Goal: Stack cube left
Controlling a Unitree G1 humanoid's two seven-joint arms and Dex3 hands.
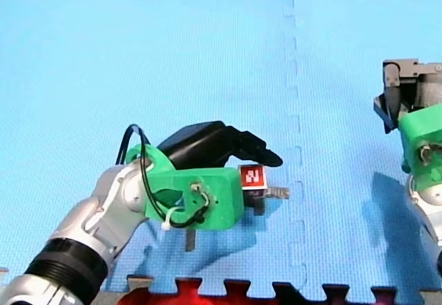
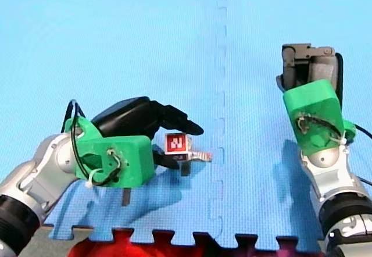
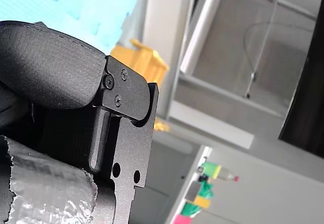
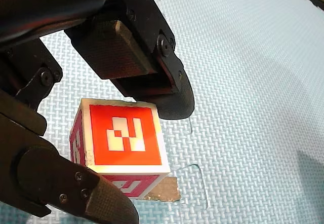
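— What is showing?
— A blue mat (image 1: 207,56) is covering the surface. The right hand (image 2: 308,65) is hovering at the right, holding nothing; I cannot tell its grip.
— And the cube (image 2: 176,143)?
— The left hand (image 2: 139,117) is clamping it, just left of the mat's seam.

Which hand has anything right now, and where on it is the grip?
The left hand pinches the red cube by two opposite sides, leaving its patterned face uncovered. The right hand is at the right over the blue mat, with nothing visible in it.
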